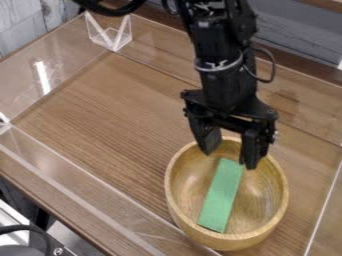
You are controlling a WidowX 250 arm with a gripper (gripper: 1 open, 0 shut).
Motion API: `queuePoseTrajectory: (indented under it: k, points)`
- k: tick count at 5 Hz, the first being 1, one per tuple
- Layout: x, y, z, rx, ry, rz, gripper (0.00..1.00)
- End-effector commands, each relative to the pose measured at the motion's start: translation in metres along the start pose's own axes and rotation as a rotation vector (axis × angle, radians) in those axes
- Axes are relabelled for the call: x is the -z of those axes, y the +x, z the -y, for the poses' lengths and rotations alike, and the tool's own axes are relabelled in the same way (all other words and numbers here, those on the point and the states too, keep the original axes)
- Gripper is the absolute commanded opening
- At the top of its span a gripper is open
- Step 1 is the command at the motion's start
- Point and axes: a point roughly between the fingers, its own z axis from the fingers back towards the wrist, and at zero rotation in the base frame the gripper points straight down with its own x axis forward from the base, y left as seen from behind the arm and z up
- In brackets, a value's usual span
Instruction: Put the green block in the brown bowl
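The block (221,196) was seen lying inside the bowl (177,192), stretched roughly from one o'clock toward six. The gripper (230,143) was held just above the bowl's twelve o'clock side, its jaws spread wide, with nothing gripped. The arm (221,60) was extended down from twelve o'clock.

Wooden tabletop (100,120), place type unclear.

A clear, angular see-through holder (110,27) is standing near the top left on the wooden bench (100,110). A dark object (24,240) with a curved black cable (34,229) is showing at the bottom left corner, partly cut off by the view's edge.
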Motion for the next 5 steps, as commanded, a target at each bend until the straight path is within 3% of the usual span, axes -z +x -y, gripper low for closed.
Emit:
queuePoseTrajectory:
  k: [1, 5]
  points:
    - [-0.012, 0.012, -0.003, 0.011, -0.001, 0.048, 1.0]
    - [-0.02, 0.019, -0.027, -0.015, -0.001, 0.049, 1.0]
